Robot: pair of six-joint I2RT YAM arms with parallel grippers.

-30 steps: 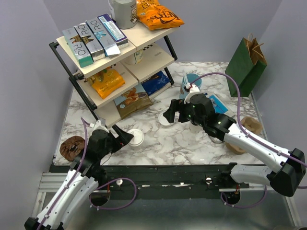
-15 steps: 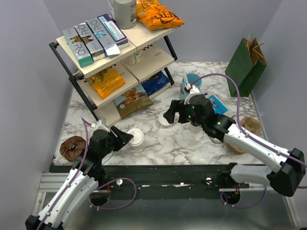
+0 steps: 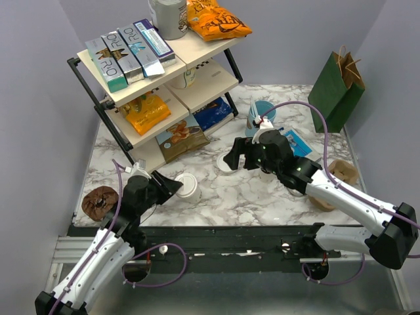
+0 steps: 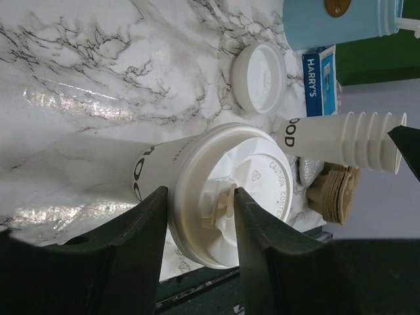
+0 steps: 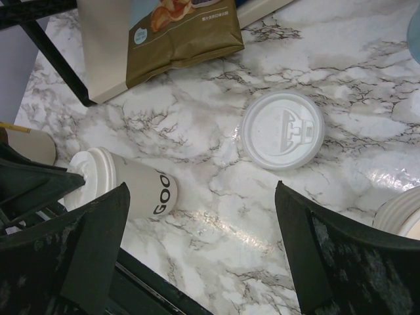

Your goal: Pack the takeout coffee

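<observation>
The dark-veined white marble bench [image 3: 262,197] carries everything, and the tall dark green paper bag [image 3: 336,92] stands at its far right corner, which I judge to be where the coffee must go. The right tool [image 3: 240,159] hangs over the middle of the bench with its jaws spread wide and nothing between them, a loose round white plastic lid [image 5: 282,129] lying flat below it. The left tool [image 4: 200,193] is plainly the nearer one: the small cream paper cup [image 4: 164,157] sits at the near left of the bench, right at this tool's tips and well apart from the right tool. The cup seems to stand upright or close to it, its long axis rising from the bench and its round white plastic lid [image 4: 262,190] on top. The left tool's jaws stand at a middling width, one finger either side of the lid's rim; whether they press on it I cannot tell. From there the bag lies across the bench to the far right, a long carry for the left arm
</observation>
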